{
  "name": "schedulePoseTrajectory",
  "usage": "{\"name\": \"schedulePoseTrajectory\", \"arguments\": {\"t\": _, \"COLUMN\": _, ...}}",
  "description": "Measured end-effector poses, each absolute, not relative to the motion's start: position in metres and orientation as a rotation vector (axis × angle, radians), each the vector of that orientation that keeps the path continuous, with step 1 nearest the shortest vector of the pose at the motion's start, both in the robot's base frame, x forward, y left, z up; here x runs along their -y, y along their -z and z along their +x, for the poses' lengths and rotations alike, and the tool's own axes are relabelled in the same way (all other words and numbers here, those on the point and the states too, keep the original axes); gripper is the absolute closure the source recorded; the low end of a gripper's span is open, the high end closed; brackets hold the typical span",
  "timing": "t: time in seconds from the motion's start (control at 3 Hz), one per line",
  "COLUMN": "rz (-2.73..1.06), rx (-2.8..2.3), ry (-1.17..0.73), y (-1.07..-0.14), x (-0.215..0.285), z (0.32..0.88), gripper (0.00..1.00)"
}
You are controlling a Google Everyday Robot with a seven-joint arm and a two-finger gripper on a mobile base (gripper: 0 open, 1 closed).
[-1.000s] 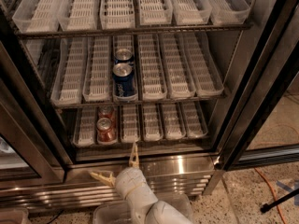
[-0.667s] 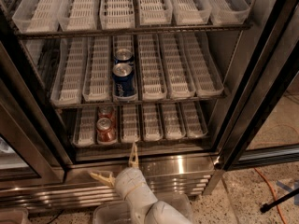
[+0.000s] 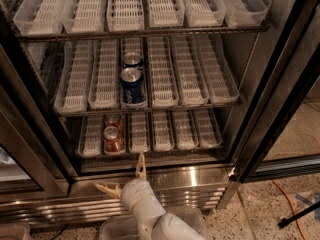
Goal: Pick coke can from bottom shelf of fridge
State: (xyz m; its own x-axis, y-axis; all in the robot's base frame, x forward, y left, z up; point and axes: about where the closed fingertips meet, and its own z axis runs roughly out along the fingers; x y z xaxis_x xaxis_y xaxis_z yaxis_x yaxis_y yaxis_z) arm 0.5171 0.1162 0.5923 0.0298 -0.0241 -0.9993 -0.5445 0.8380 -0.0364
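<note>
Camera view: the fridge [image 3: 252, 69] stands open, with three racks of white trays in sight.
Coke can [image 3: 113, 138]: upright at the front edge of the bottom shelf [image 3: 162, 132], in the second tray from its left end; a second red can [image 3: 114, 120] stands right behind it.
Gripper [image 3: 120, 173]: in front of the steel base [image 3: 192, 178], below the shelf's front edge, left of centre.
Claw state: released, fingers [image 3: 141, 165] spread wide, one pointing up, the other left.
Can to gripper: above and slightly left of the upright finger, apart from it.
Blue cans [image 3: 132, 86]: two in one tray of the middle rack, one lane right of the coke can.
</note>
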Motion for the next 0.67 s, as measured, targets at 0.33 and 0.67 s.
{"name": "schedulePoseTrajectory", "arguments": {"t": 0.33, "rz": -0.472, "rx": -1.481, "ry": -0.426, "y": -0.588, "x": -0.120, "z": 0.529, "gripper": 0.00}}
{"name": "schedulePoseTrajectory", "arguments": {"t": 0.67, "rz": -0.469, "rx": -1.463, "ry": -0.415, "y": -0.586, "x": -0.120, "z": 0.541, "gripper": 0.00}}
